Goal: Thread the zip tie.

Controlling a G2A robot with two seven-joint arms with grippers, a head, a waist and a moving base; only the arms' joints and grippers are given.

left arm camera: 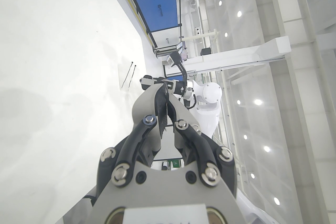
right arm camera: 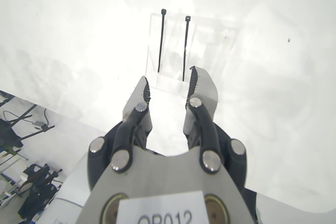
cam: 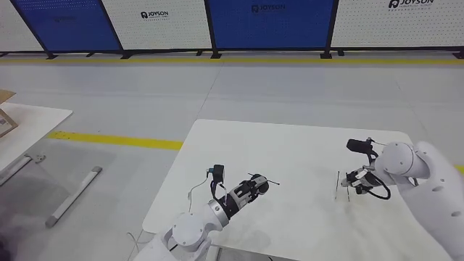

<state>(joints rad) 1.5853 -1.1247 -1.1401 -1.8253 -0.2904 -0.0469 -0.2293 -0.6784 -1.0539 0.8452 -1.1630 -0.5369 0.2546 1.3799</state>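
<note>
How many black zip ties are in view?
3. Two black plastic zip ties lie side by side on the clear sheet before the open right hand; the third zip tie is pinched in the left hand.

Left gripper (left arm camera: 166,86) pressed closed, two zip ties (left arm camera: 127,74) side by side on white table (left arm camera: 52,38), right gripper (left arm camera: 143,80) beyond

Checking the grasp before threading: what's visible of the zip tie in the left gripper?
The zip tie is a thin, straight black strip, plastic by its look, pinched near its middle by the shut left gripper, both ends sticking out over the white table. Its head is too small to make out. Nothing else touches it.
</note>
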